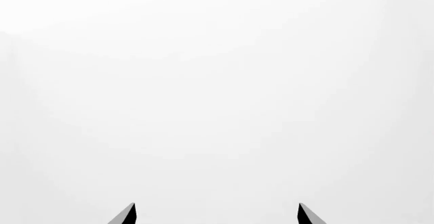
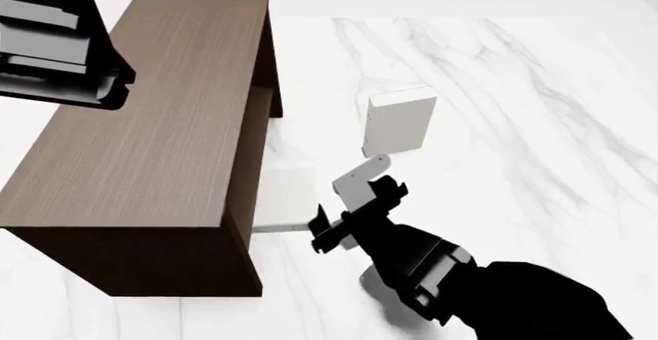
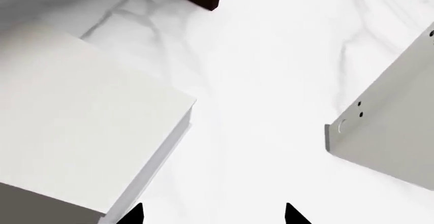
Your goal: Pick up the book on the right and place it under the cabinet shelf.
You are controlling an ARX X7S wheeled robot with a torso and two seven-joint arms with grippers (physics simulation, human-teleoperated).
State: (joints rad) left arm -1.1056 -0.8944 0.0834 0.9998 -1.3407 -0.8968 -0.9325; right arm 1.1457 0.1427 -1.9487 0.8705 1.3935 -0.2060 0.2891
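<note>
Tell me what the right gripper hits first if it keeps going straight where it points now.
Probably the bare marble floor: the right gripper points into the gap between the flat book and a grey plate-like part. Depth is unclear.

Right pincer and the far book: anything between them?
Nothing: head view shows only bare marble floor between the right pincer and the book.

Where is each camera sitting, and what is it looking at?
Left wrist view: by the left gripper, facing blank white; only two fingertips show.
Head view: on the robot's head, looking down at the cabinet, two books and both arms.
Right wrist view: by the right gripper, facing the marble floor and the book by the cabinet.
Head and right wrist views share that book.
</note>
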